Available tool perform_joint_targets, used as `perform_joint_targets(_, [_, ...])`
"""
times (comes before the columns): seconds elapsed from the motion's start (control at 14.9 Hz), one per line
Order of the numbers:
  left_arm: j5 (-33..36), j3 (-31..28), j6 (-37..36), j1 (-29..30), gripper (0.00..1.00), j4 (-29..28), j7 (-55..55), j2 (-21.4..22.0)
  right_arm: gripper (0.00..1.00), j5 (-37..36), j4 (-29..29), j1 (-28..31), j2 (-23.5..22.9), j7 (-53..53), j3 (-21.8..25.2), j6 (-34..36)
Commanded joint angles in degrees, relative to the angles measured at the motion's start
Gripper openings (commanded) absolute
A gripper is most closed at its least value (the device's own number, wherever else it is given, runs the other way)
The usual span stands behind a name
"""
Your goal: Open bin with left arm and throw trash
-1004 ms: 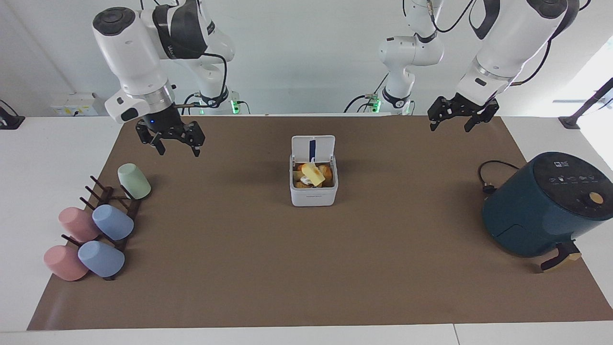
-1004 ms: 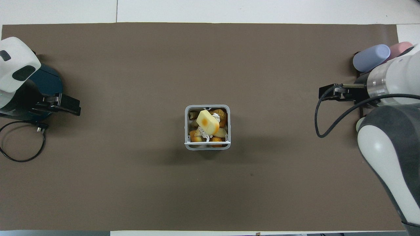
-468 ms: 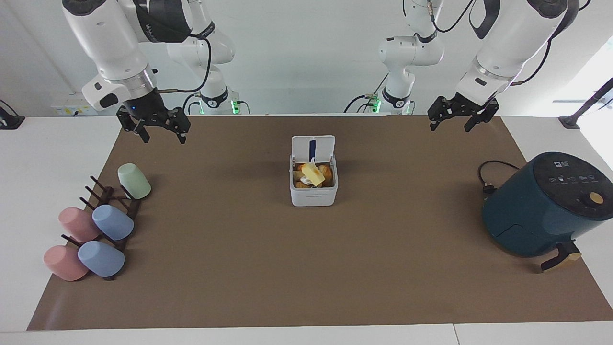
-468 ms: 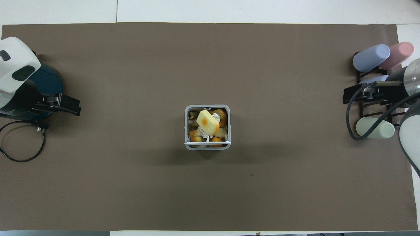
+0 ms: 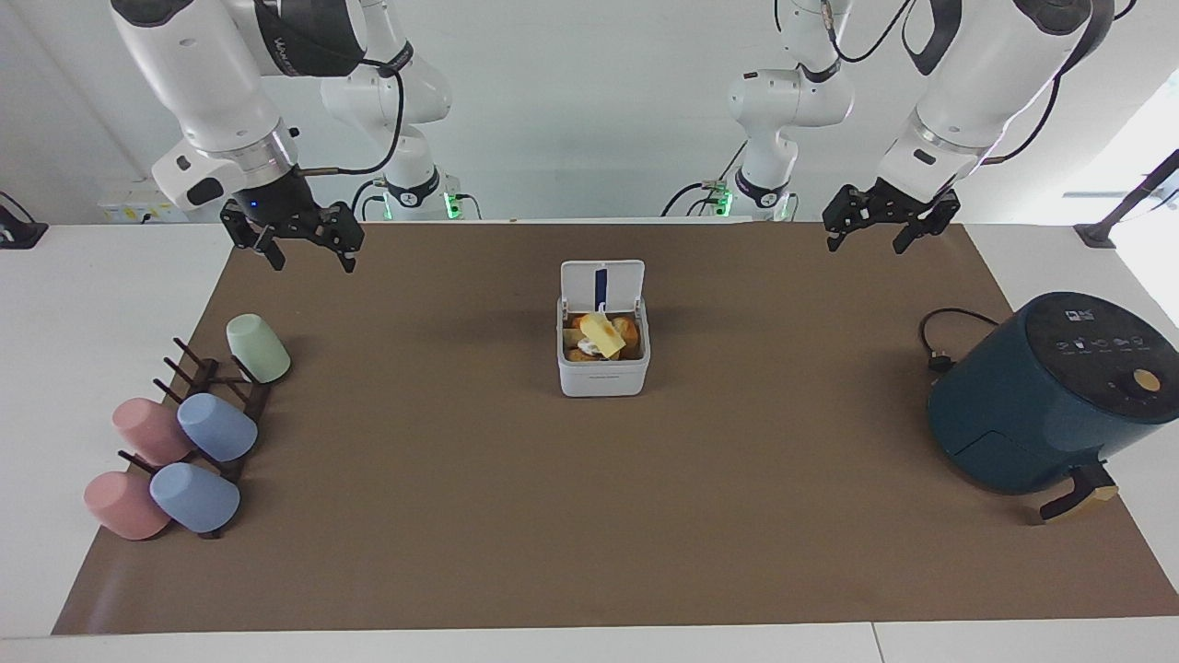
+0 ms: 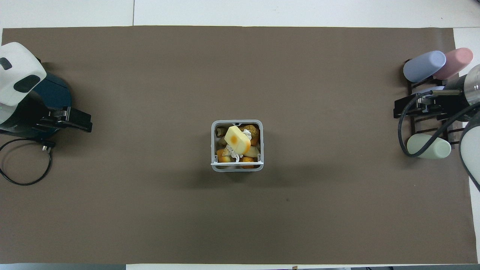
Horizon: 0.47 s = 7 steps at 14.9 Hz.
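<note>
Bin point(image 5: 603, 368) sits mid-desk with its lid up and trash point(image 5: 601, 335) piled inside, both grippers, left point(image 5: 877, 228) and right point(image 5: 293, 250), hanging high at their ends, jaws spread and empty, so the job looks finished; nothing left but parking.

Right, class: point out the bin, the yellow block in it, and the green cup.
bin point(image 5: 603, 378), facing view, on its front wall.
yellow block point(image 6: 237, 139), overhead view, on its top face.
green cup point(image 5: 258, 348), facing view, on its side.
</note>
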<state>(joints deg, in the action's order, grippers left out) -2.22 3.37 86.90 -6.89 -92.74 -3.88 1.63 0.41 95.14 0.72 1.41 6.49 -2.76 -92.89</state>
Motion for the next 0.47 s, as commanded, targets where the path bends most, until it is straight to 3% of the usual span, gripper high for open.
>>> perform_joint_targets(0.0, [1.3, 0.3, 0.6, 0.6, 1.0, -1.9, 0.9, 1.8, 1.0, -0.9, -0.6, 1.2, -0.2, -0.9, -0.6, 1.1])
perform_joint_targets(0.4, [1.3, 0.3, 0.5, 0.6, 1.0, -1.9, 0.8, 1.8, 1.0, -0.9, -0.1, 1.2, 0.1, -0.2, -0.6, 0.3])
